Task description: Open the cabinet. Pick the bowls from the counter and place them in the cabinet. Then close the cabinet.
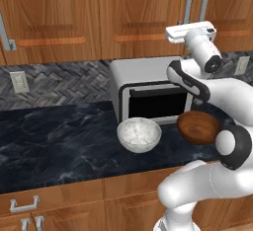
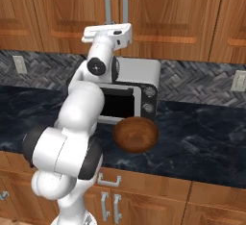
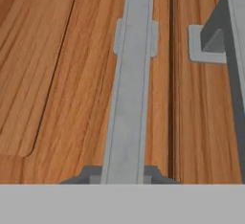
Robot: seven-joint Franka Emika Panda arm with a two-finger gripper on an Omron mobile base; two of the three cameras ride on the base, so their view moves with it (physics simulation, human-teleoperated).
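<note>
Up high, we reach our arm from the base over the counter (image 1: pixel 59 141) and the toaster oven (image 1: pixel 148 84), elbow bent low, forearm rising steeply, and the hand turned flat so it points straight at the cabinet (image 1: pixel 138 13). Our gripper (image 1: pixel 190 27) sits at the lower end of the paired silver handles (image 2: pixel 117 3), just above the oven's top. From the hand view, the left handle (image 3: pixel 130 89) runs up the middle of the picture directly ahead of us, with its partner (image 3: pixel 229 31) just beside it across the seam between the two closed doors. Our claw is drawn together on that left handle. Both bowls are still on the counter in front of the oven: the speckled white bowl (image 1: pixel 139 134) to the left, and the dark wooden bowl (image 2: pixel 136 133) to the right, near the counter's front edge.
</note>
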